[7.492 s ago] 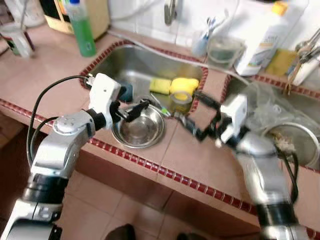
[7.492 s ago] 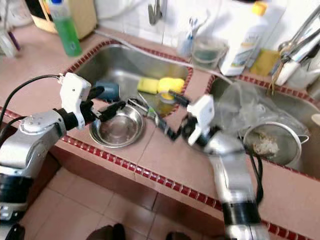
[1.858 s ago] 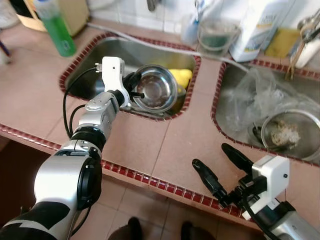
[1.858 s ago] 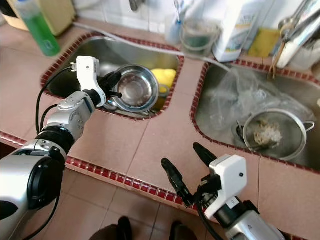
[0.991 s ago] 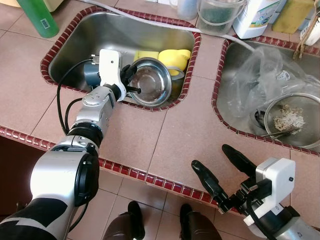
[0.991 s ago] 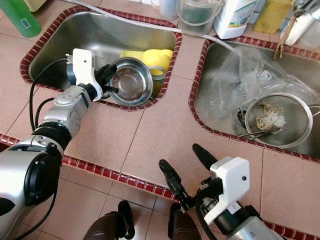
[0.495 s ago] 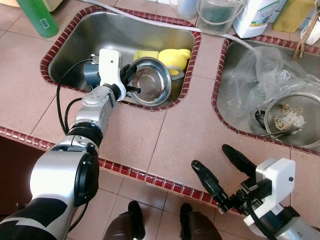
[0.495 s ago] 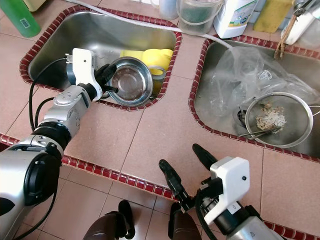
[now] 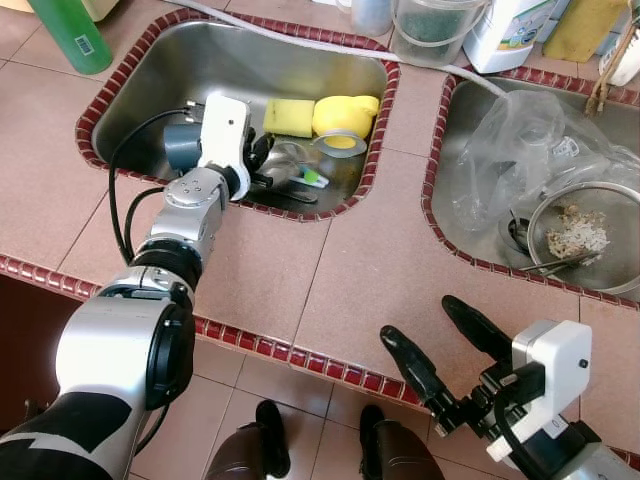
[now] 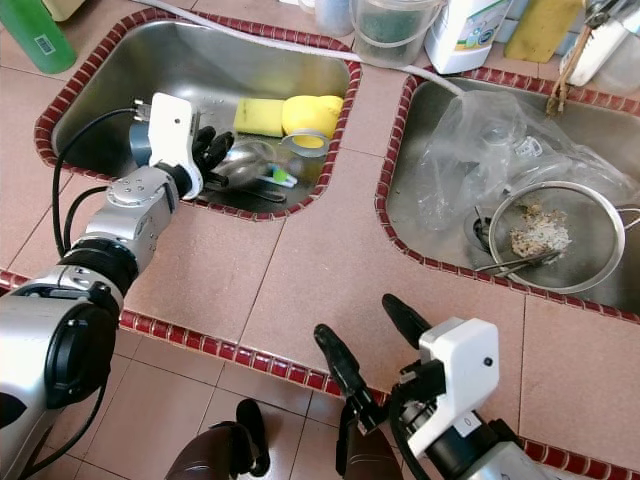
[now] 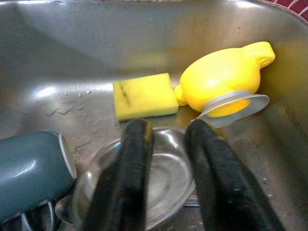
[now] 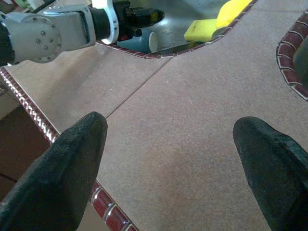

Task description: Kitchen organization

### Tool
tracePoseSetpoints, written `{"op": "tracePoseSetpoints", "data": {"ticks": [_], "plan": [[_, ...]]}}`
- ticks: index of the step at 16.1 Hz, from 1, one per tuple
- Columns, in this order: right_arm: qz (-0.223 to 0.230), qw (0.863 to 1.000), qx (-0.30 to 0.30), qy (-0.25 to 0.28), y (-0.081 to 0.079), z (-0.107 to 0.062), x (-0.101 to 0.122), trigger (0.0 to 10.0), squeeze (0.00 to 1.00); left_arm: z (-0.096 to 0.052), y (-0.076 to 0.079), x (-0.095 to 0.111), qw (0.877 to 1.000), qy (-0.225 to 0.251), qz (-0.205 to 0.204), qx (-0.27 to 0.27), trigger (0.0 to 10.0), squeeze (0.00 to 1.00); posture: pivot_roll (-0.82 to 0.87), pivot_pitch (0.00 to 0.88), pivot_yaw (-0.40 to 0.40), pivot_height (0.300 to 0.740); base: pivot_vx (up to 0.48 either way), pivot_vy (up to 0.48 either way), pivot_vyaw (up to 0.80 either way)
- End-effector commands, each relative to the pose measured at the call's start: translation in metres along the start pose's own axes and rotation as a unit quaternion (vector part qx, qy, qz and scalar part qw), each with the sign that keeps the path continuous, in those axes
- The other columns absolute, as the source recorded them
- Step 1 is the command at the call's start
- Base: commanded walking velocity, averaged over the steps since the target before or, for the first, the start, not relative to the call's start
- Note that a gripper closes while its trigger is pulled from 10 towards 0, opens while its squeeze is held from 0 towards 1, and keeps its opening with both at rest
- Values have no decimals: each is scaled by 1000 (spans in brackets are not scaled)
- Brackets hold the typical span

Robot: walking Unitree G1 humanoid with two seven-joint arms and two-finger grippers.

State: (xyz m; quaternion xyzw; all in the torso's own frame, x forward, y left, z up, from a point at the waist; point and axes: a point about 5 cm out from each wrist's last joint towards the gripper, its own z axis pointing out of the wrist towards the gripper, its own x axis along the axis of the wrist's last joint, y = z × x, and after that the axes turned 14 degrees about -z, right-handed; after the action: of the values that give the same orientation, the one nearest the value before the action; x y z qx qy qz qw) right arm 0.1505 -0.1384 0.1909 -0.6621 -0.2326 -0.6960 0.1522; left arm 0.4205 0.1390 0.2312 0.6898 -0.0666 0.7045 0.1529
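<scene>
no legible text in any view. green bottle [image 9: 68, 32] at 11 o'clock carries a white barcode label, digits unreadable. white bottle [image 10: 463, 32] at 1 o'clock has a printed label, too small and blurred to read.

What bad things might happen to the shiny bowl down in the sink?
The left claw hovers open over the shiny steel bowl lying on the left sink's floor. Closing on the smooth rim, the fingers might slip. The bowl also touches the grey-blue mug, so dragging it could knock the mug. The yellow sponge sits just beyond.
</scene>
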Motion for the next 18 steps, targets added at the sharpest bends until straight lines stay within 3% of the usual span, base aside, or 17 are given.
{"op": "tracePoseSetpoints", "data": {"ticks": [1,3,4,5,10,18], "plan": [[0,1000,3,0,-3,-3,3,10000,0,-3,-5,-14,999,-32,-3,12,10000,1000,-349,380,28,740,0,0,0],[-2,1000,-2,3,-1,-1,3,10000,0,-4,-6,-14,999,-30,-8,15,10000,1000,-343,377,28,740,0,0,0],[-4,1000,-7,6,1,0,4,10000,0,-4,-7,-13,999,-27,-13,14,10000,376,-339,374,29,740,0,0,0],[-5,1000,-13,10,3,2,4,10000,0,-5,-8,-12,999,-22,-20,11,10000,0,-334,369,30,740,0,0,0],[-5,999,-34,28,9,16,0,10000,0,-9,-21,-2,998,8,-55,11,10000,0,-279,330,61,740,0,0,0],[10,988,-144,62,27,45,-14,10000,0,-11,-15,9,992,80,-90,-31,10000,0,-231,200,96,740,0,0,0]]}}
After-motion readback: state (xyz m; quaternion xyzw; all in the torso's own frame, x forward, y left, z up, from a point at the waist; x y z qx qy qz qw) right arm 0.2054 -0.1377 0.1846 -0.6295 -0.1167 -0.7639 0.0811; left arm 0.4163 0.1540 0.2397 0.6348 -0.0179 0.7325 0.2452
